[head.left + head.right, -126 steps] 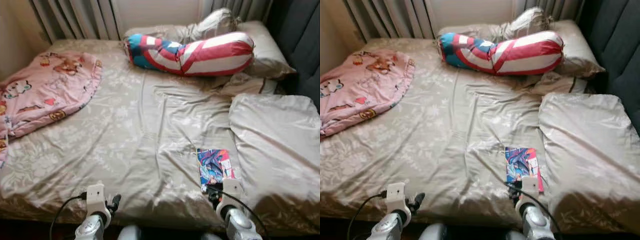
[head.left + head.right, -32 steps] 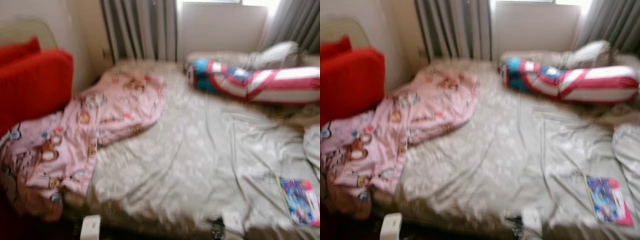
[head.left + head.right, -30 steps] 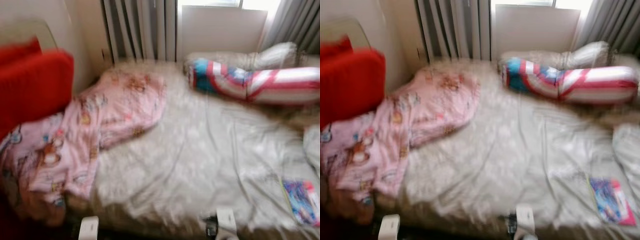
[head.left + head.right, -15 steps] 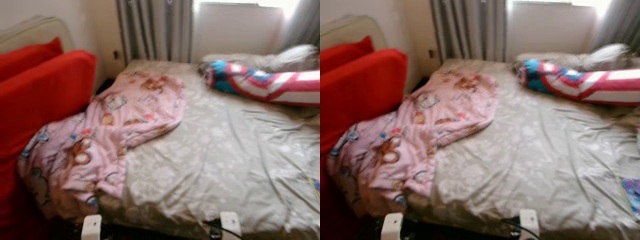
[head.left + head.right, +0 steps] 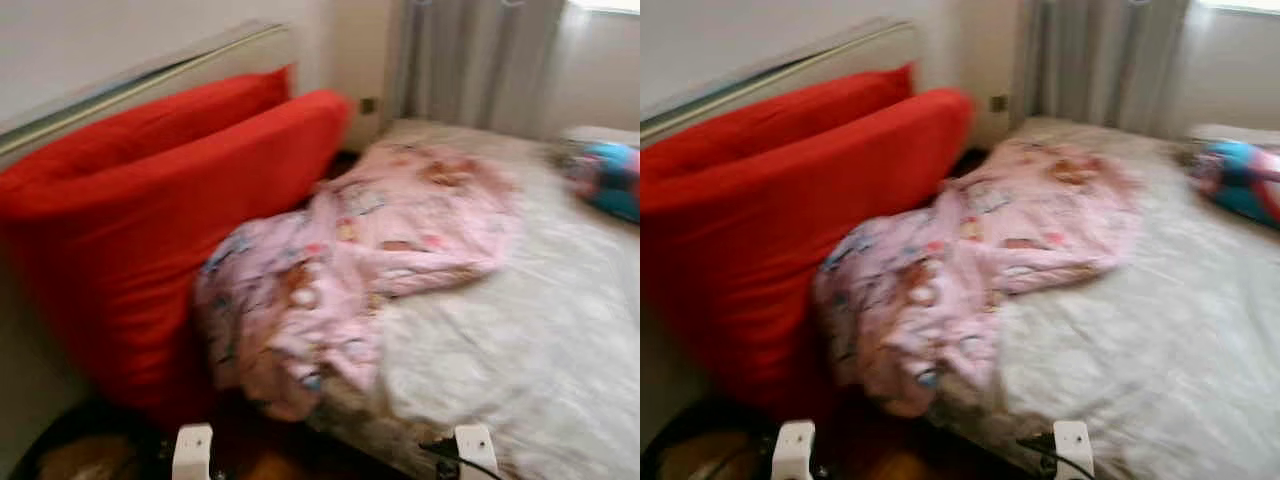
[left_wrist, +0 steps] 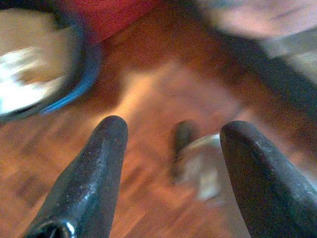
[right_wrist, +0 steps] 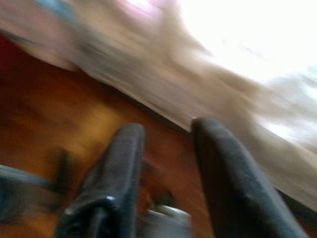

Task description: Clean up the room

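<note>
A pink cartoon-print blanket (image 5: 370,250) lies crumpled on the bed's near left corner and hangs over its edge toward the floor. The bed (image 5: 540,340) has a beige patterned sheet. A red, white and blue bolster (image 5: 605,175) shows at the far right edge. Both arms are held low in front of me, above the wooden floor. My left gripper (image 6: 171,148) is open with nothing between its fingers. My right gripper (image 7: 166,158) is open too, beside the bed's edge. All views are blurred.
Big red cushions (image 5: 150,220) lean against the wall left of the bed, close to the blanket. A round blue-rimmed container (image 6: 34,64) sits on the floor by them. A small blurred pale part of my own base shows above the wooden floor. Grey curtains (image 5: 470,60) hang behind.
The camera has swung left: the bolster slid to the right edge, the book left the picture, and the red cushions now take up the left. Nothing on the bed has moved.
</note>
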Tool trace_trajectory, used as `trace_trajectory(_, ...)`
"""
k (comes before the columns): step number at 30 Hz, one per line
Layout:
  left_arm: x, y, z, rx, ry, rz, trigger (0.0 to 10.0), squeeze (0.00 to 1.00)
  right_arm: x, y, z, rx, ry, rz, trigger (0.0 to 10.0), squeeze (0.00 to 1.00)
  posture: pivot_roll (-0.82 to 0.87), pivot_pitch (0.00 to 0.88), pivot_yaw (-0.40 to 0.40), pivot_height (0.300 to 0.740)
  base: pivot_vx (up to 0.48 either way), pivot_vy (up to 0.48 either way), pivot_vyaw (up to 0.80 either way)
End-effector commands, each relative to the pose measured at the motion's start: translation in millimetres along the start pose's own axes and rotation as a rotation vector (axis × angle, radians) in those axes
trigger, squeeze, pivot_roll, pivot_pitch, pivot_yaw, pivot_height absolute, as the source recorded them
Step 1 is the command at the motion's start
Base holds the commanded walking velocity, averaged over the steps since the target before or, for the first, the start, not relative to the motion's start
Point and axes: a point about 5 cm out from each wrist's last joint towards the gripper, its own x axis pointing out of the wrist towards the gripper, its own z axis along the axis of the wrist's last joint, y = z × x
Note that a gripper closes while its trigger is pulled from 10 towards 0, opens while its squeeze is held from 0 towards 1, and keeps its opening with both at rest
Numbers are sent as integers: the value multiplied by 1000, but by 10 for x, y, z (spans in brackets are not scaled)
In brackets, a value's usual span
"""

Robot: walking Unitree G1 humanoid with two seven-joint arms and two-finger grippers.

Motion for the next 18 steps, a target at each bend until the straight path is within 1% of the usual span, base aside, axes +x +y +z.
trace_trajectory(1, 15, -95, 31, -1, -8, -23, 10000, 0, -32, -116, -101, 5, 31, -29, 10000, 0, 75, 8, 18, 740, 0, 0, 0)
trace_trajectory(10, 19, -117, 59, -21, -29, -30, 10000, 0, -32, -121, -97, 11, 29, -28, 10000, 0, 76, 11, 16, 740, 0, 0, 0)
trace_trajectory(18, 21, -134, 57, -11, -21, -37, 10000, 0, -32, -119, -97, 10, 30, -26, 10000, 0, 76, 11, 16, 740, 0, 0, 0)
